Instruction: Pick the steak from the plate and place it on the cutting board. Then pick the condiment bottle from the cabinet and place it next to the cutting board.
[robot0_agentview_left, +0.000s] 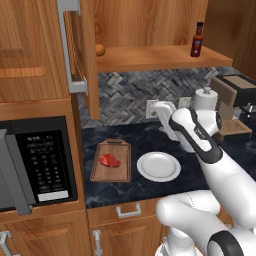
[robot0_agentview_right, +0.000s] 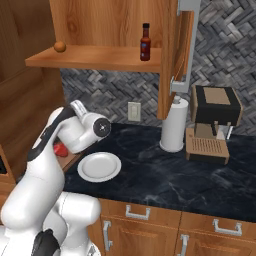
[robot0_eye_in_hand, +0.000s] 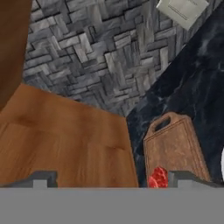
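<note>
One job is done: the small red raw steak (robot0_agentview_left: 109, 160) lies on the brown wooden cutting board (robot0_agentview_left: 111, 161), at nine o'clock from the round white plate (robot0_agentview_left: 158, 167). The end effector (robot0_eye_in_hand: 113, 179) is spread wide and empty, ready for the slim red-label condiment bottle (robot0_agentview_left: 197, 40).

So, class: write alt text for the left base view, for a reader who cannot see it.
A red steak lies on a wooden cutting board beside an empty white plate on a dark counter. Above, a condiment bottle stands on the open cabinet shelf.

Grey herringbone backsplash (robot0_agentview_left: 131, 91), dark marble counter (robot0_agentview_right: 165, 172), wooden base cabinets (robot0_agentview_right: 165, 225), black microwave (robot0_agentview_left: 37, 162).
</note>
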